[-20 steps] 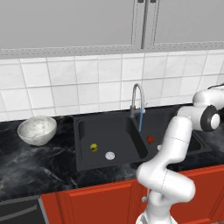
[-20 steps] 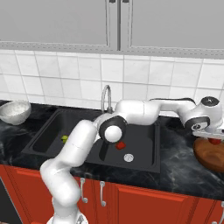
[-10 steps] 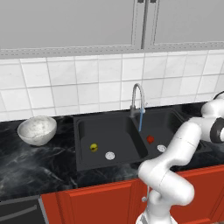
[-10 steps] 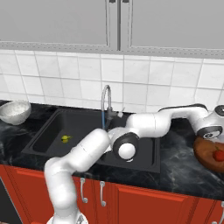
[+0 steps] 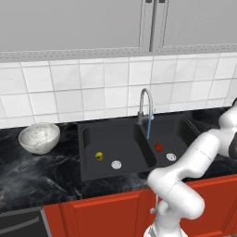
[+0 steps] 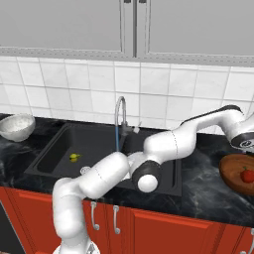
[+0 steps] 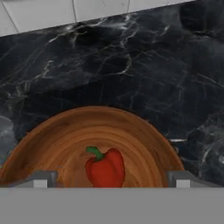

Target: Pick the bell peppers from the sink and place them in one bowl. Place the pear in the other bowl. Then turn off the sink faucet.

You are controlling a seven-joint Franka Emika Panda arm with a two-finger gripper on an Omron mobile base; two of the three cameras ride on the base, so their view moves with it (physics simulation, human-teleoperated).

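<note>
- One bell pepper [image 7: 105, 168] lies in the wooden bowl [image 7: 57, 144] right under your end effector [image 7: 111, 179], stem up toward the far side; from the right base view that bowl sits on the black marble tabletop [image 6: 208, 191] well to the right of the sink [image 6: 54, 149].
- Your end effector is open, fingers spread wide to either side of the pepper and apart from it, so nothing is held.
- The second bell pepper [image 5: 159, 147] rests on the floor of the right basin, just beside its silver drain disc [image 5: 171, 157] and close to the falling water stream [image 5: 149, 129].
- Expect that pepper to be light, glossy and probably wet, so likely slippery; I'd close across its widest middle, not on the stem.
- The pear [image 5: 99, 156] lies in the left basin, near that basin's drain disc [image 5: 115, 164]. It is small and roundish, likely to roll if nudged, so come straight down over it.
- The white speckled bowl [image 5: 40, 137] waits on the tabletop left of the sink, well apart from the wooden one.
- The sink faucet [image 5: 144, 104] arches over the divider, water running.
</note>
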